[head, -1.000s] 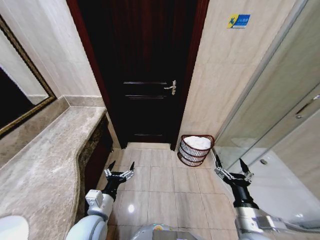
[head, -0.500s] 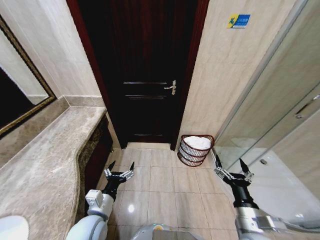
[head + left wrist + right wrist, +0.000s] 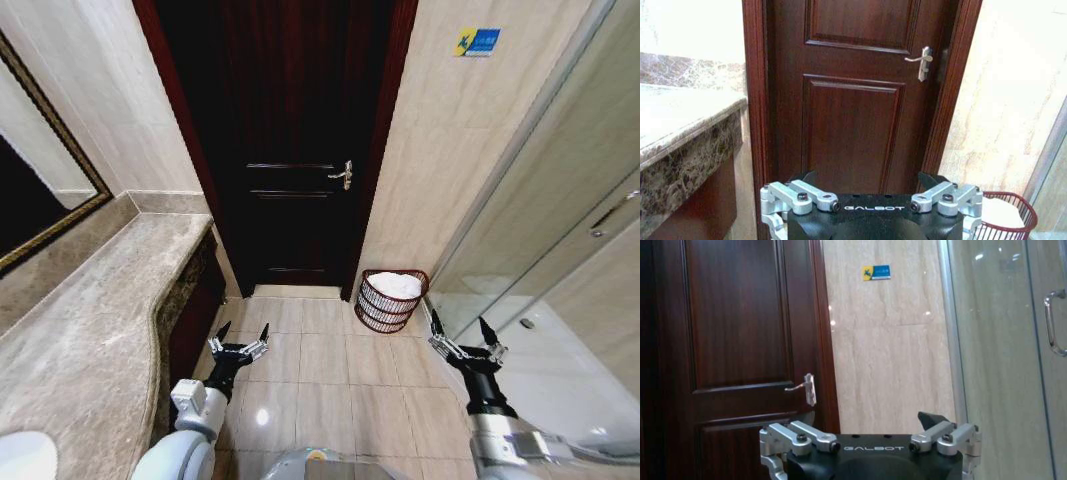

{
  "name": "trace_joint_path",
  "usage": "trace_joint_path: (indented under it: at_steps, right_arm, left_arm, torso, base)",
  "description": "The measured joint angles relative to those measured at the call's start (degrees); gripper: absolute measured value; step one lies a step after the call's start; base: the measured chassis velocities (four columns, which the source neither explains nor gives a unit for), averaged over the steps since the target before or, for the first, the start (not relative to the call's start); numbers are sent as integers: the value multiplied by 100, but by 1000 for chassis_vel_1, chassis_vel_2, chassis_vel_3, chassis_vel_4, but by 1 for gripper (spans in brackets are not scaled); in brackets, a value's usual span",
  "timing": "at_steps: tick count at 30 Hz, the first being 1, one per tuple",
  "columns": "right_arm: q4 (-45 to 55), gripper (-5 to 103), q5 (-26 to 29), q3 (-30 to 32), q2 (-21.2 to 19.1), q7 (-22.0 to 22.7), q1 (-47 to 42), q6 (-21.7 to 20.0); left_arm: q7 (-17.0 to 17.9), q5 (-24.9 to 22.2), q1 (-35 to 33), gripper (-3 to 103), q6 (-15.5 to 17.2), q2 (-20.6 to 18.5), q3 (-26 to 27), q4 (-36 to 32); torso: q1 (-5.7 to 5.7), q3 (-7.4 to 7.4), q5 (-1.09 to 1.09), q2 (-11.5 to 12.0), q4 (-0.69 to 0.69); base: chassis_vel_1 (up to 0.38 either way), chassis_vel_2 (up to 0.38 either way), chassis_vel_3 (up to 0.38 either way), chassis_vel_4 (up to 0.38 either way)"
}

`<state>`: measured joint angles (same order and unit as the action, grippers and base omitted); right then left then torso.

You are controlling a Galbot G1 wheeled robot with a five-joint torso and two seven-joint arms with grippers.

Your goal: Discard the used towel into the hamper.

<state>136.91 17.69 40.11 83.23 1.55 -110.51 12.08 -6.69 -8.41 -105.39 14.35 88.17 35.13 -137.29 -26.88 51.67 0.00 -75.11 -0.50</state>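
The hamper (image 3: 390,303) is a reddish-brown wire basket on the tiled floor beside the door, against the beige wall. A white towel (image 3: 397,285) lies bunched inside it, filling the top. The left wrist view shows the hamper (image 3: 1020,227) too, low and to one side. My left gripper (image 3: 243,331) hangs open and empty high over the floor by the counter's end. Open and empty as well, my right gripper (image 3: 458,323) is near the shower glass, a short way in front of the hamper.
A dark wooden door (image 3: 290,150) with a metal handle (image 3: 343,175) stands shut straight ahead. A marble counter (image 3: 90,310) runs along the left under a framed mirror. A glass shower enclosure (image 3: 560,260) lines the right. Bare floor tiles (image 3: 330,370) lie between the grippers.
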Motion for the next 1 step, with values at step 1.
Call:
trace_joint_path:
  at_steps: [1]
  right_arm:
    - [0, 100, 0, 0, 0, 0, 0, 0]
  left_arm:
    - [0, 0, 0, 100, 0, 0, 0, 0]
  torso:
    - [0, 0, 0, 0, 0]
  base:
    - [0, 0, 0, 0]
